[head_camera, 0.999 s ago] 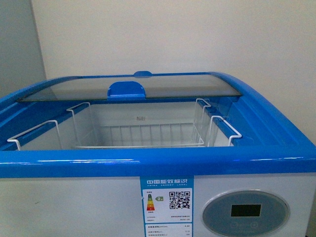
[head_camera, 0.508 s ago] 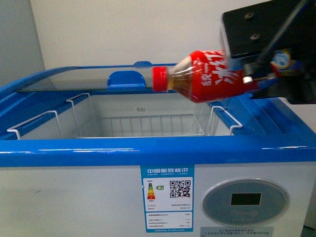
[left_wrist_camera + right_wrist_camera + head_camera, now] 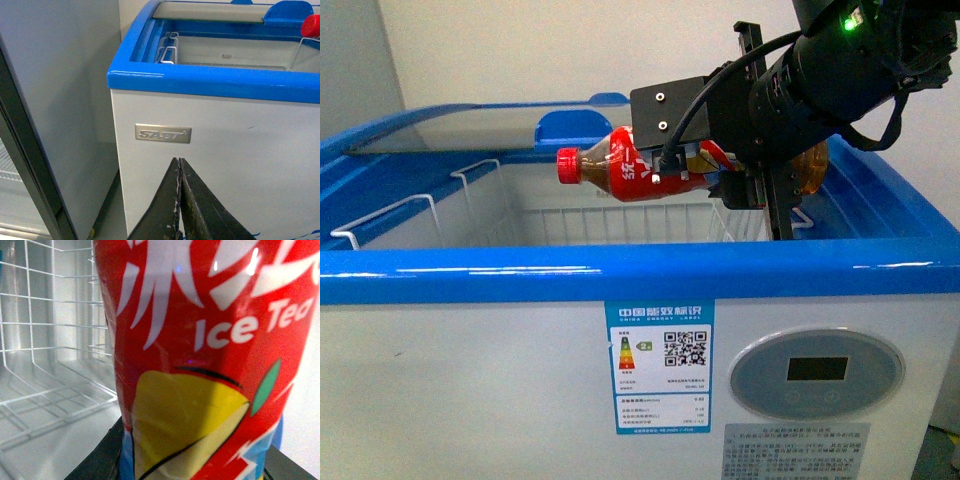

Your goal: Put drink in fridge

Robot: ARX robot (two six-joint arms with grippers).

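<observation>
Far left in the left wrist view you have the tall grey cabinet (image 3: 60, 100), its dark door frame close beside the fridge (image 3: 470, 380) with only a narrow strip of floor between them. Your left gripper (image 3: 179, 167) hangs low in front of the fridge's white wall, below the SAST badge (image 3: 163, 133). Its fingers are pressed together with nothing between them.

In the front view the blue rim (image 3: 520, 285) runs across in front of you, and anything going in has to pass above it. The glass lid (image 3: 460, 128) is slid to the back, its blue handle (image 3: 570, 125) behind the opening, so the front part of the well is uncovered. White wire baskets (image 3: 620, 228) hang inside, with upright wire edges at the left and right of the middle one.

The drink (image 3: 615, 165) lies nearly level in the air over the middle basket, its red cap (image 3: 568, 166) pointing left and clear of the wires. Your right gripper (image 3: 715, 170) is clamped around its body. The right wrist view is filled by the red label reading "Ice Tea", with basket mesh beside it. The right arm comes in from the upper right, and one black part of it hangs close to the right-hand basket's wire.

On the front wall are the energy label (image 3: 659, 368) and the oval display (image 3: 817, 373).
</observation>
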